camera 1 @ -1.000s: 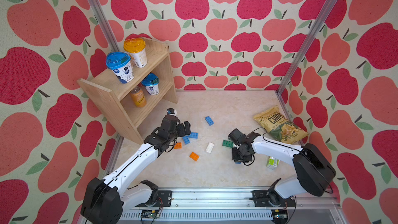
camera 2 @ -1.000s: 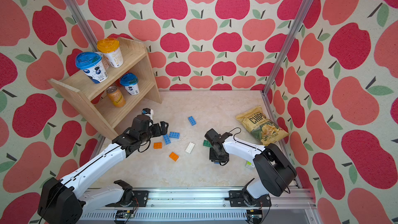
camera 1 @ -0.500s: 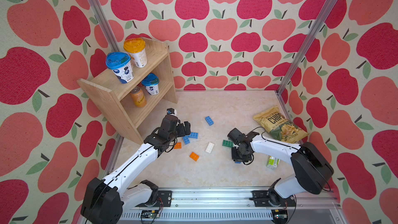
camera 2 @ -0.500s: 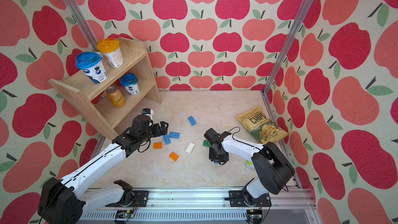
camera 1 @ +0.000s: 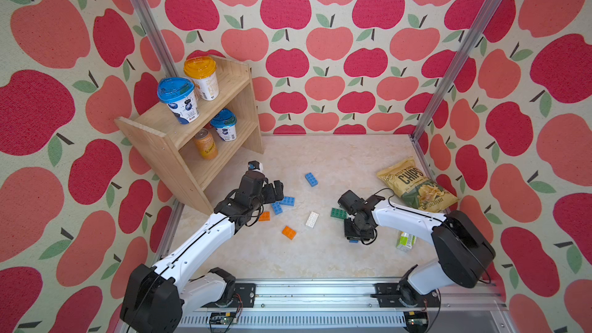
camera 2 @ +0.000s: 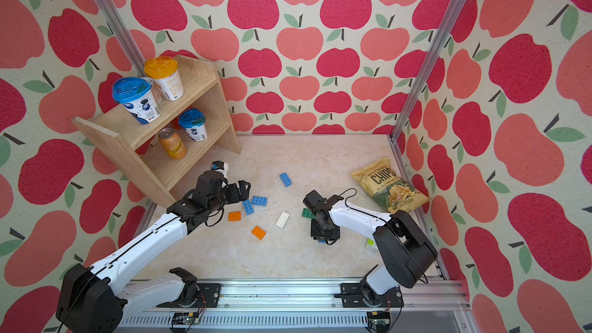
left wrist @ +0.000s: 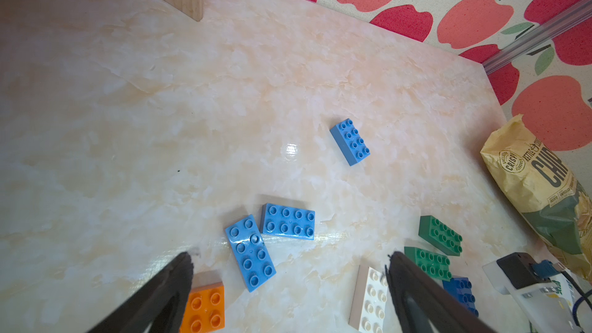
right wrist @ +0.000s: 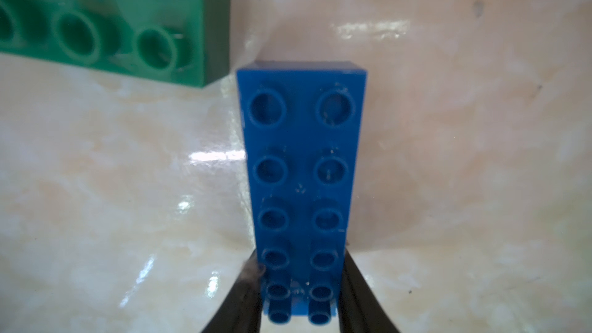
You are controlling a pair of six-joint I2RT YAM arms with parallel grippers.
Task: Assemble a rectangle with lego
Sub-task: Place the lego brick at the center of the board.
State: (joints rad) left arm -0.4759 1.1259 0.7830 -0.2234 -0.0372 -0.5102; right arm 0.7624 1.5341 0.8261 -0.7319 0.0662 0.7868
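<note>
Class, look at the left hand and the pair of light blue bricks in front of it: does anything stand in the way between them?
Nothing visible does. The open left hand points at the two light blue bricks; the orange brick and white brick lie beside its fingers, not in the gap.

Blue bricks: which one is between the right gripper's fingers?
The dark blue brick, between the fingers of the right gripper, next to a green brick; the three lighter blue bricks lie free elsewhere.
</note>
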